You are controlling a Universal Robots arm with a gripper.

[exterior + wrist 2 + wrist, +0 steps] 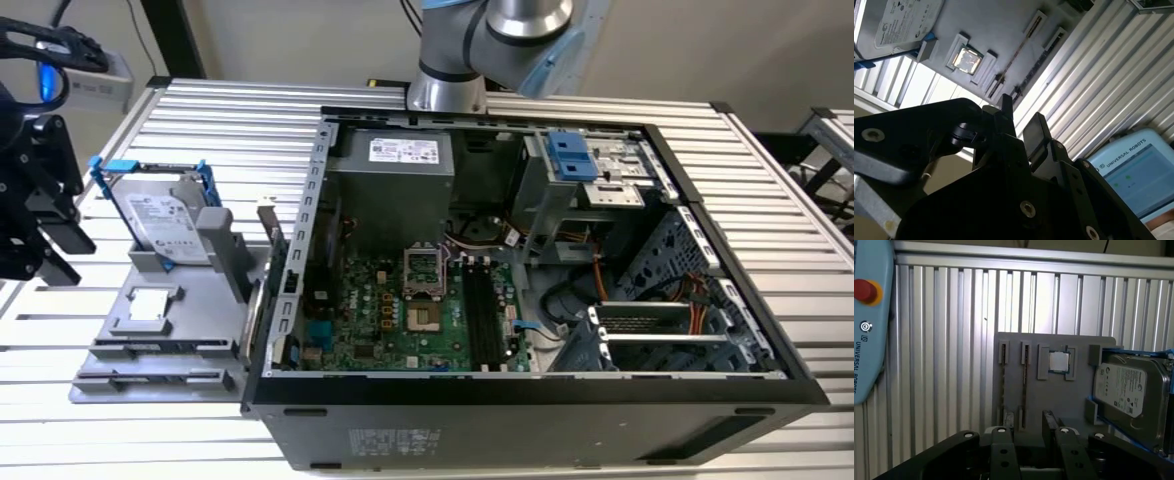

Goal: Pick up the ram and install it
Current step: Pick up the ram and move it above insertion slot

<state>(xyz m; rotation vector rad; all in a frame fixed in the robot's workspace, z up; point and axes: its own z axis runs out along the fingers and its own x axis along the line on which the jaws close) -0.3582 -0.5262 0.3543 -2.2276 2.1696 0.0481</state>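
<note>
The hand (pixel 1026 427) is open and holds nothing. Near it, the ram (pixel 1024 385) stands on edge in the grey tray (pixel 1069 395). Its length runs straight away from the hand, in line with the gap between the fingers. The tray sits on the bench (pixel 944 340).

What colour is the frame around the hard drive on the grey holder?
Blue. The frame around the hard drive shows best in the exterior view.
</note>
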